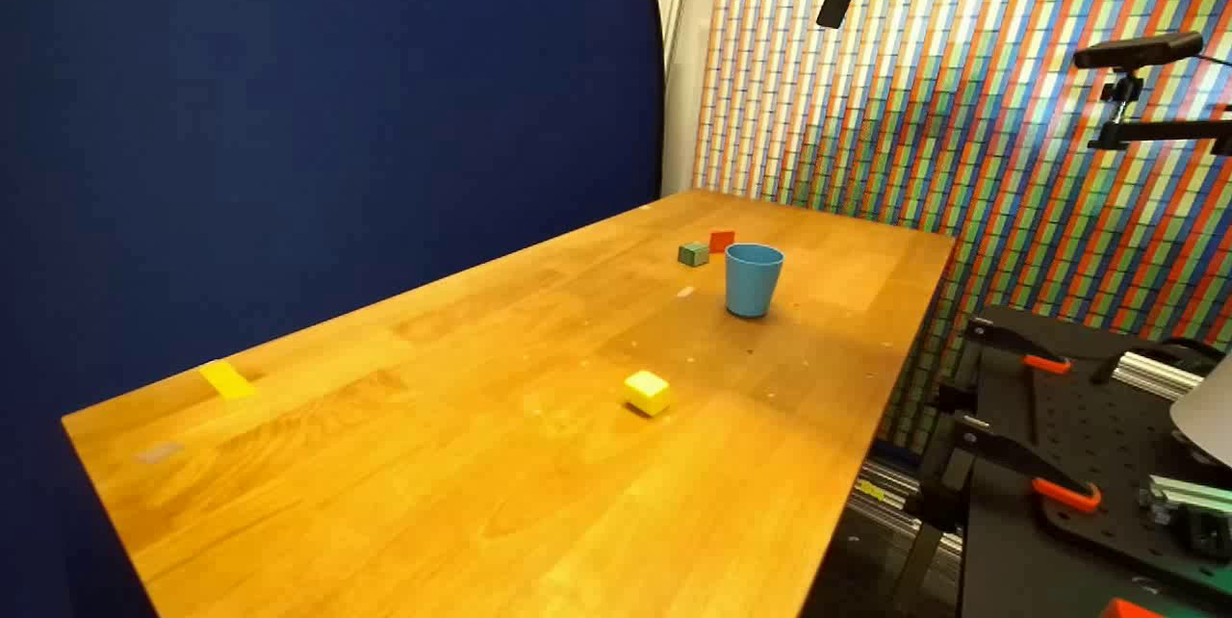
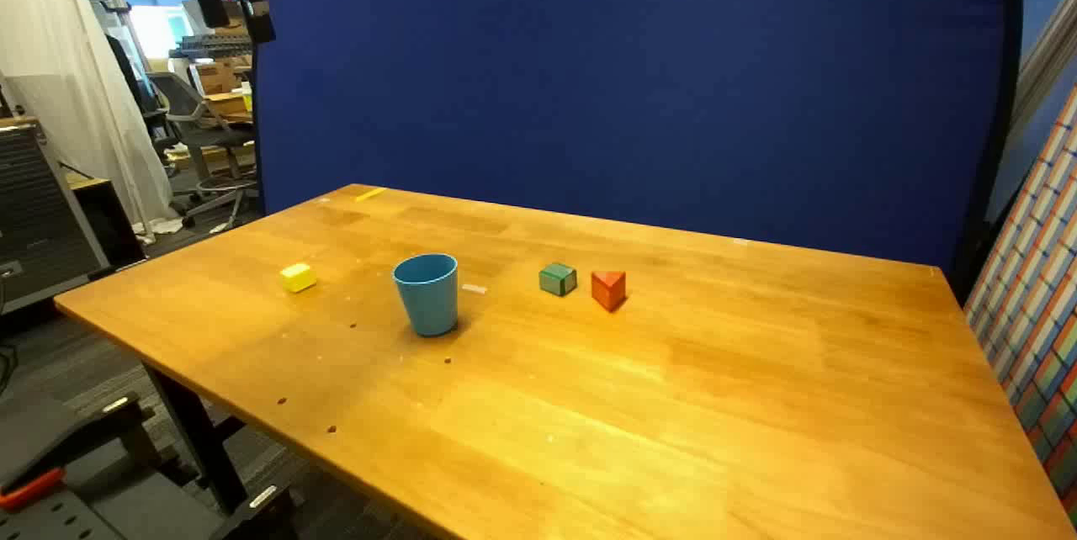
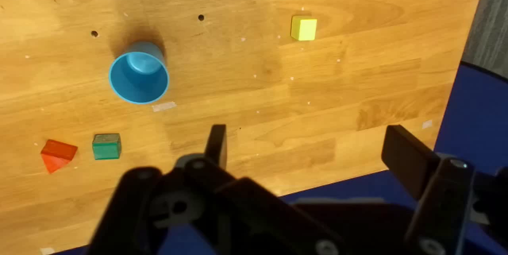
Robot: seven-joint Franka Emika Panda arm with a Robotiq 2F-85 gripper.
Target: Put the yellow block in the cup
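Hanging above the wooden table (image 1: 385, 493), I have my black two-finger gripper (image 3: 305, 136) spread wide, with tabletop showing through the gap. The top edge crops my upper parts in both exterior views, and the bottom edge crops the table. In the wrist view my own dark body hides part of the table's border and of the navy-blue backdrop (image 3: 464, 116). In an exterior view the rim of the light-blue tapered cup (image 1: 752, 286) seems to cover a lower corner of the small red triangular block (image 1: 719, 241); a small green block (image 1: 692, 255) sits near it. I cannot tell what the flat yellow strip (image 1: 228, 379) near the table's corner is made of. The small bright-yellow cube-like block (image 3: 308, 29) lies flat on the table, well apart from the upright cup, its underside hidden. In the wrist view its sides nearly line up with my finger-to-finger line, its bright face slightly longer across that line, yet it is too near a cube for a sure long axis. In an exterior view a lower corner of the block (image 1: 647, 394) points towards the bottom edge.
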